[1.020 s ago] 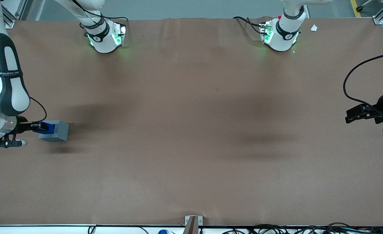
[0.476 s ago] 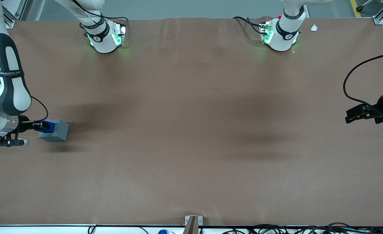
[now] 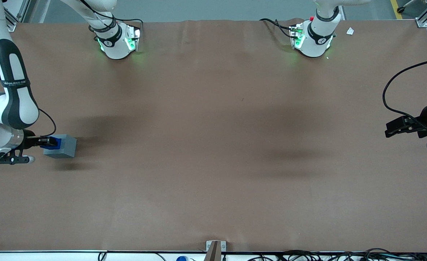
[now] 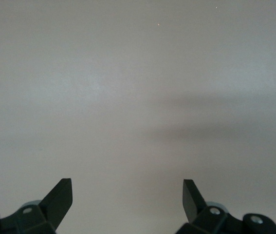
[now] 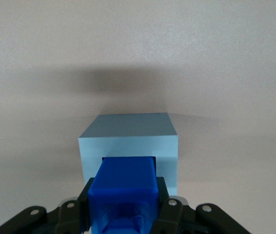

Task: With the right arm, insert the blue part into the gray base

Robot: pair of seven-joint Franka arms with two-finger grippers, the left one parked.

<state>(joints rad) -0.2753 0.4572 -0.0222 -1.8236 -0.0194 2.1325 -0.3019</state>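
The gray base (image 3: pixel 62 146) stands on the brown table toward the working arm's end. My right gripper (image 3: pixel 49 142) reaches over its top and is shut on the blue part (image 3: pixel 54 141). In the right wrist view the black fingers (image 5: pixel 163 192) clamp both sides of the blue part (image 5: pixel 123 183). Its leading end sits in the square hole of the gray base (image 5: pixel 128 139). The gripper (image 5: pixel 123 200) is close above the base. How deep the part sits is hidden.
The two arm pedestals (image 3: pixel 117 41) (image 3: pixel 313 40) stand at the table edge farthest from the front camera. A small white scrap (image 3: pixel 350 31) lies near one. The parked gripper (image 3: pixel 402 127) hangs at the parked arm's end. Brown table cover (image 3: pixel 213 145) spreads around.
The right arm has shifted slightly and less of the blue part shows above the gray base; the part has gone further into the hole. The base has not moved.
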